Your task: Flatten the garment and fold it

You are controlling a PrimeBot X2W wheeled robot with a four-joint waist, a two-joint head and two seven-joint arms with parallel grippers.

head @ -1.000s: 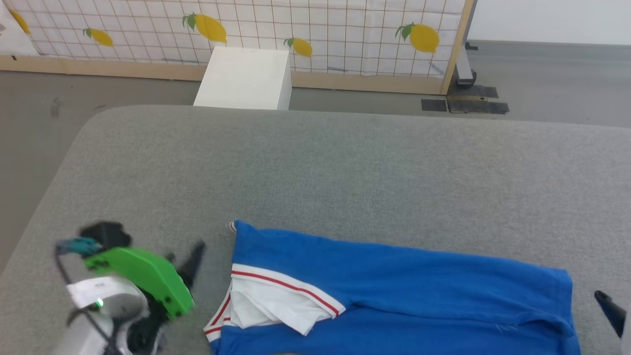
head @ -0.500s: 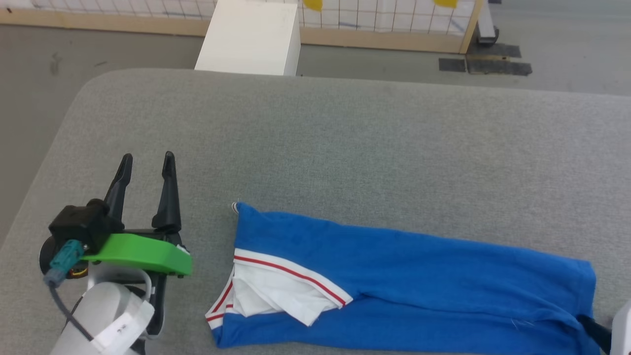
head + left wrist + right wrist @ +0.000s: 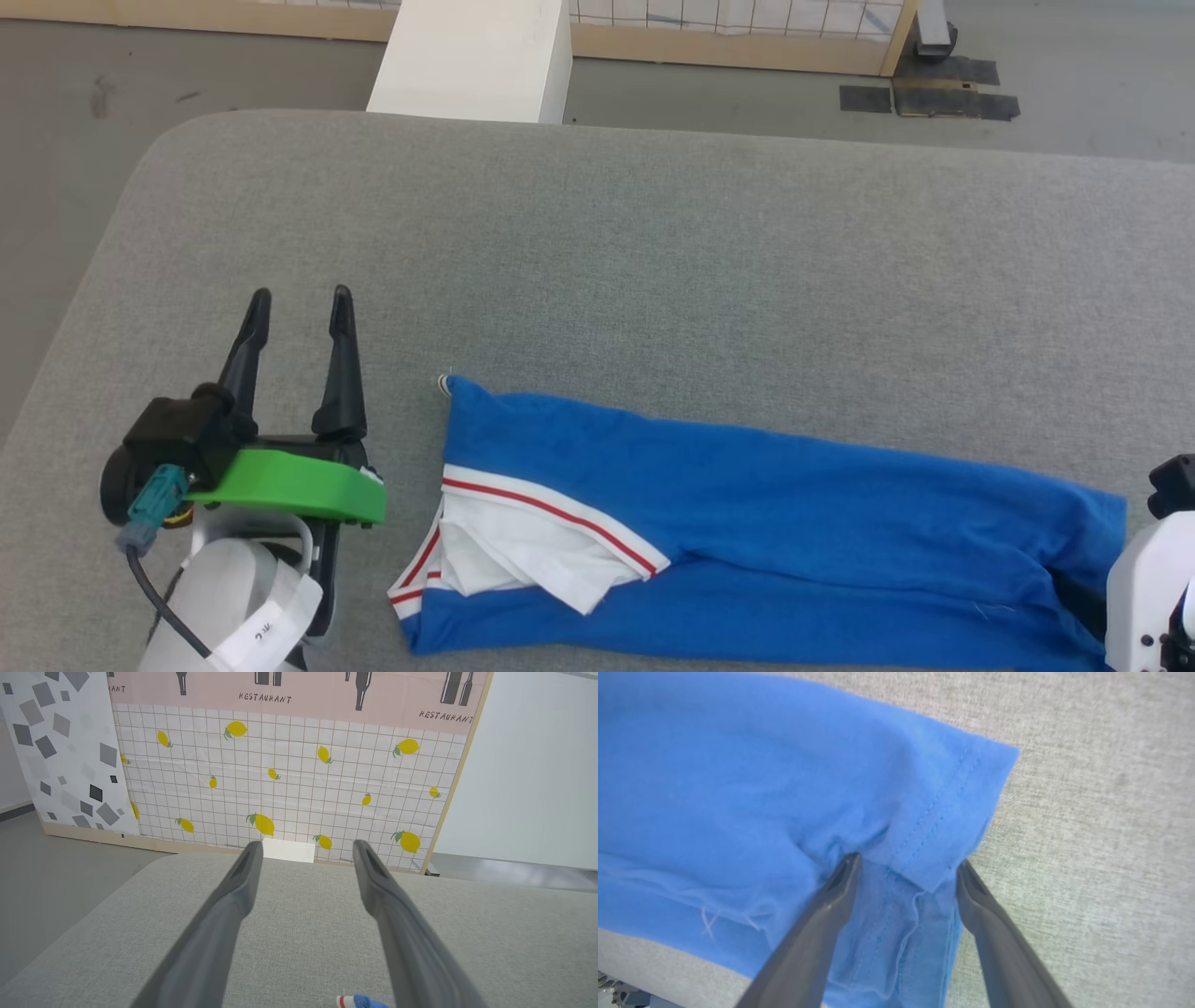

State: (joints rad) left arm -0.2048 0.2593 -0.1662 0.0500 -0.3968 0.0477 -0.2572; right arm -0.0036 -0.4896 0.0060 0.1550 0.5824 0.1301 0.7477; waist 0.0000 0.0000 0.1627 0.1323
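**Item: the garment (image 3: 747,523).** Bright blue jersey, white sleeve (image 3: 523,565) with red-striped trim showing at its left end. We find it lying along the near edge of the grey tabletop (image 3: 597,261) as a long, narrow band, doubled over lengthwise. The far half of the tabletop is bare. The hem end at the right is rumpled, with layers gaping in the right wrist view.

**Item: left pincer (image 3: 301,296).** Fingers spread, nothing between them. It is held well above the tabletop just left of the garment, apart from it. In the left wrist view only the striped corner (image 3: 362,1002) peeks in at the bottom.

**Item: right pincer (image 3: 906,861).** Fingers spread and astride the hemmed corner of the garment (image 3: 784,779), tips at the cloth but not pinched on it.

**Item: white box (image 3: 471,61).** It stands on the floor beyond the tabletop.

**Progress, as we judge it.** The flattening and the lengthwise fold look done. Left to do: tidy the loose sleeve and hem, then fold the band crosswise. We reckon the task is somewhat past halfway.
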